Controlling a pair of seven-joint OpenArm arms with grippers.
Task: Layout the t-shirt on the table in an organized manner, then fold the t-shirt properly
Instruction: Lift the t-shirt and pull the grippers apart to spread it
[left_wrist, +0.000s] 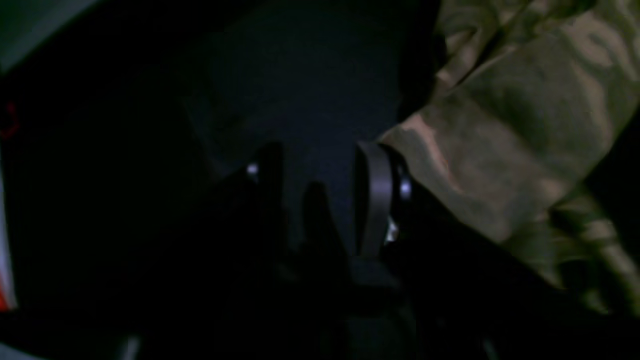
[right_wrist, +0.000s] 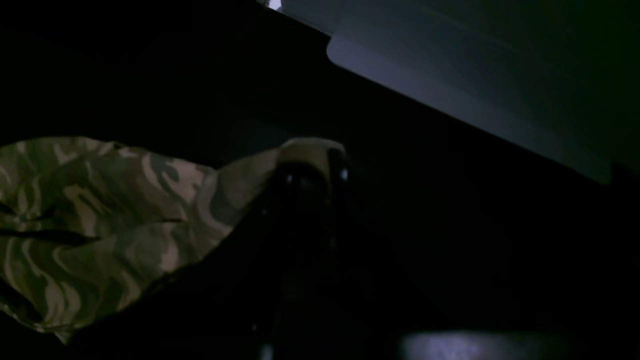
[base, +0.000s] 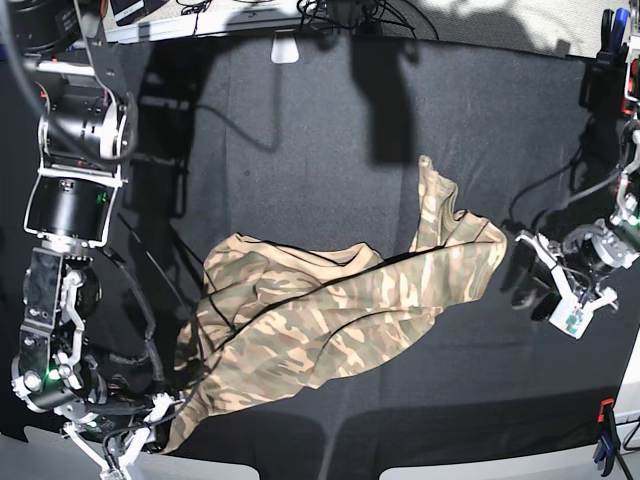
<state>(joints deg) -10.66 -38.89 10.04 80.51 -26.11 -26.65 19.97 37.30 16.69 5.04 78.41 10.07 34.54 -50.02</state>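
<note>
The camouflage t-shirt (base: 330, 310) lies crumpled on the black table (base: 300, 150), stretched from lower left to middle right. My right gripper (base: 160, 415) is at the shirt's lower left corner. In the right wrist view the gripper (right_wrist: 315, 170) is shut with shirt fabric (right_wrist: 100, 215) pinched and draped over its tips. My left gripper (base: 522, 272) is just right of the shirt's right edge. In the left wrist view the gripper (left_wrist: 322, 175) is open, bare table (left_wrist: 310, 75) shows between its fingers, and the shirt (left_wrist: 525, 125) lies against the outside of the right finger.
The table's front edge runs just below my right gripper in the base view. A blue clamp (base: 607, 25) sits at the far right corner and an orange clamp (base: 603, 410) at the near right. Cables (base: 340, 12) lie along the back edge.
</note>
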